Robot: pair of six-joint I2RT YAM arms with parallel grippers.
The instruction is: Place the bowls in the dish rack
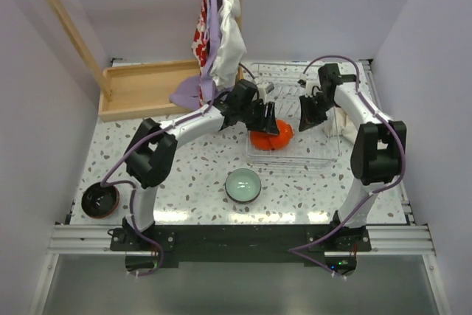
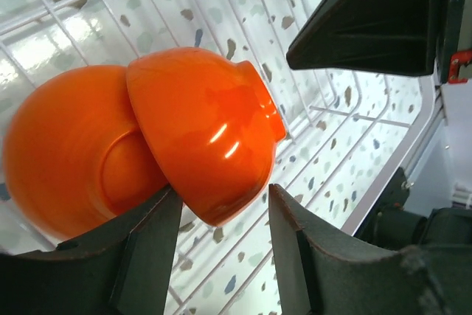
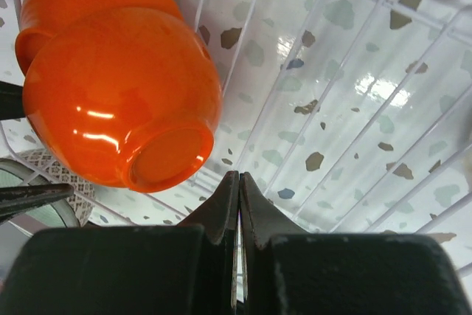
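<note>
Dark bowl (image 1: 99, 201): upright at the near left corner of the table (image 1: 192, 175), close to its left edge, beside the left arm's base.
Wooden tray (image 1: 144, 90): along the table's far left edge, with a hanging cloth (image 1: 217, 42) draped over its right end.
Left arm: reaches from the near edge diagonally to the left side of the dish rack (image 1: 324, 149), elbow raised, wrist tipped down into the rack.
Left gripper (image 1: 270, 120): jaws parted about halfway, clasping nothing. The rim of the front orange bowl (image 2: 206, 130) dips into the gap, close against the left finger (image 2: 147, 241), with a sliver of room at the other.
Front orange bowl: on its side in the rack's near left part, leaning against the rear orange bowl (image 2: 63, 145), which also lies on its side.
Mint bowl (image 1: 243, 184): upright on the table just outside the rack's near edge, between the two arms.
Dish rack: on the far right part of the table. Open wire rows lie to the right of the orange pair.
Right arm: rises along the table's right edge, folds at the elbow and turns back over the rack.
Right gripper (image 3: 238, 182): jaws pressed together, empty, low over the rack floor just beside the front bowl's foot.
</note>
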